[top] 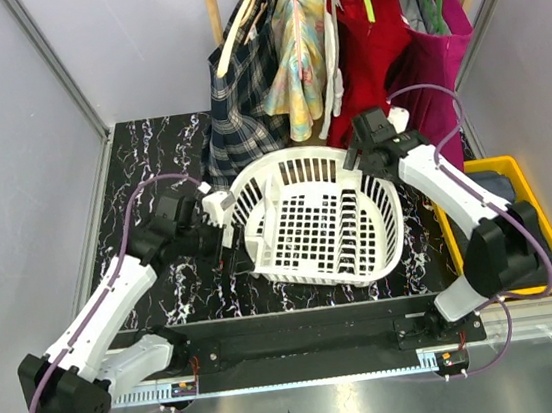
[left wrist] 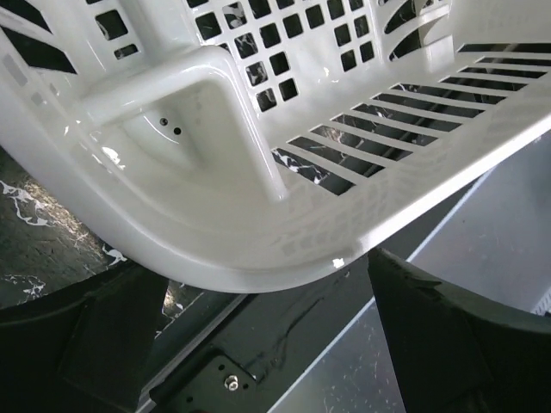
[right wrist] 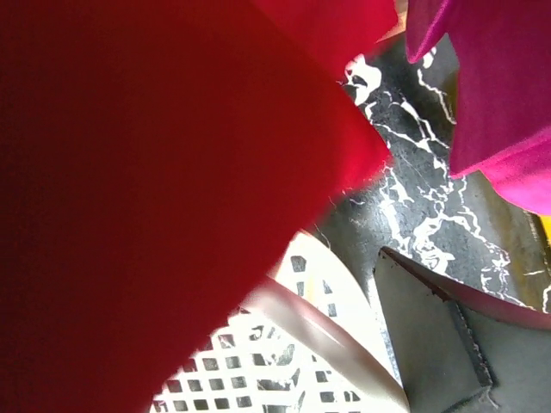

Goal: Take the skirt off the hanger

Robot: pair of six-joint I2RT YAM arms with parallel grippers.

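Left pincer [top: 222,216] gapes empty astride the laundry basket [left wrist: 258,258]; right pincer's [top: 359,146] spread is wide. Blind pulling could snag the red garment [right wrist: 155,189].

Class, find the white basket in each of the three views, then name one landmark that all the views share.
Top external: the basket is mid-picture, on the marble table.
Left wrist: its rim and slotted wall fill the upper part of the picture.
Right wrist: it is at lower middle, partly behind the red cloth.
Shared landmark: the marble table, also seen at left wrist and right wrist.
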